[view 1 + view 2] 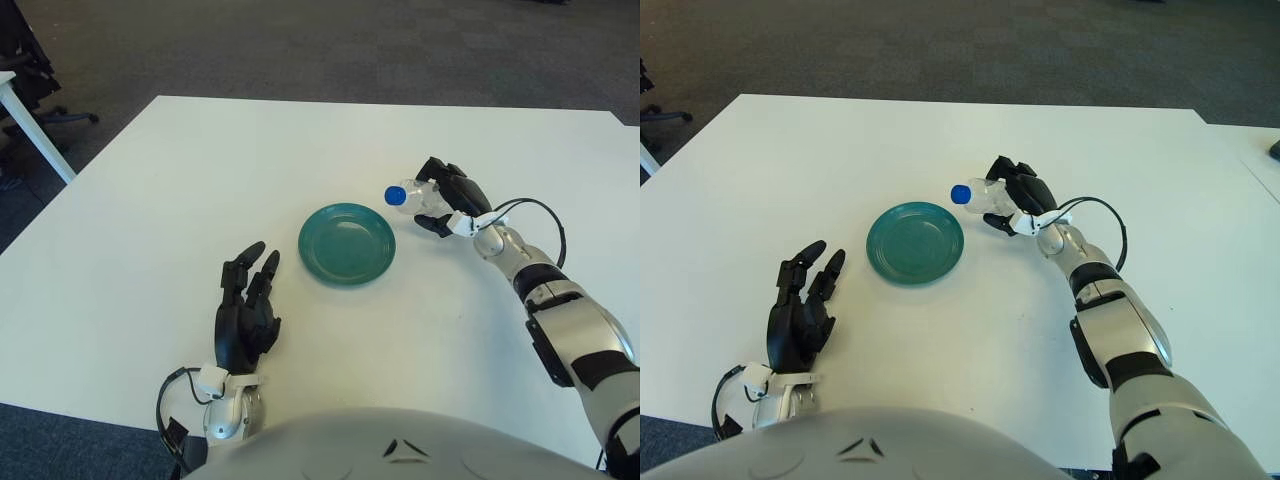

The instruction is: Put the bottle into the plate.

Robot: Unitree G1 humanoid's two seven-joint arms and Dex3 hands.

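Note:
A small clear bottle with a blue cap lies on its side in my right hand, cap pointing left, just right of the plate's far rim. It also shows in the right eye view. My right hand's fingers are curled around the bottle's body. The teal round plate sits on the white table, empty. My left hand shows left of and nearer than the plate, fingers spread, holding nothing.
The white table spreads wide around the plate. A white desk leg and an office chair base stand off the far left corner. Dark carpet lies beyond the far edge.

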